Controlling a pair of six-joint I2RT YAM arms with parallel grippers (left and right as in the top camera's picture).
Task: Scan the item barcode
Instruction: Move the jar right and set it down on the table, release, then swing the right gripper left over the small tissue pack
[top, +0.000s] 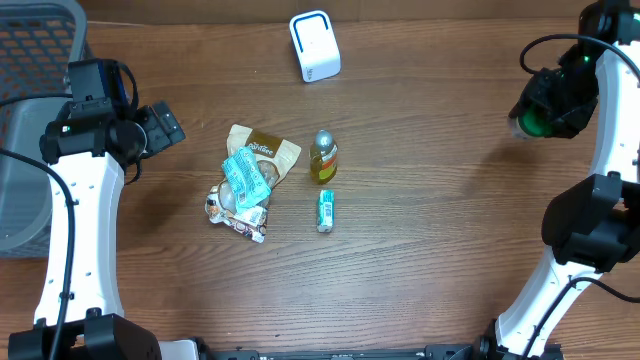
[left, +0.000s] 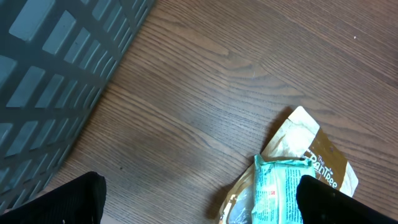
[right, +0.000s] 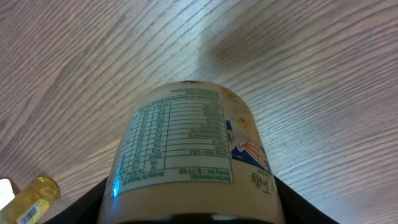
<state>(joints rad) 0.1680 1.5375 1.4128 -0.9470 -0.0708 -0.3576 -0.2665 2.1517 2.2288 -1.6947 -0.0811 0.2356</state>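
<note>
Right gripper (top: 540, 112) is clamped on the labelled container (right: 186, 143), so the item is held up off the table (top: 420, 250), way over at the right edge of the overhead frame. In the right wrist view the container is wedged between the two dark fingers (right: 298, 208) at the bottom corners. Its nutrition panel is turned to the camera. From above only its green end is shown. The right arm is brought in from the lower right and run up along the frame edge, with the wrist curled back toward the left at the top.

Left gripper (top: 160, 127) is spread wide over bare wood, left of centre, and pointed right at the snack pile. Its arm is stretched up from the bottom left corner, next to the grey basket (top: 30, 70).

The white scanner (top: 314, 45) is stood at top centre, well apart from the container. In the middle a brown pouch (top: 265, 150), a teal packet (top: 245, 178) and a foil packet (top: 238, 215) are heaped together. Just right of them a yellow bottle (top: 322, 158) and a small green tube (top: 325, 210) are laid one below the other.
</note>
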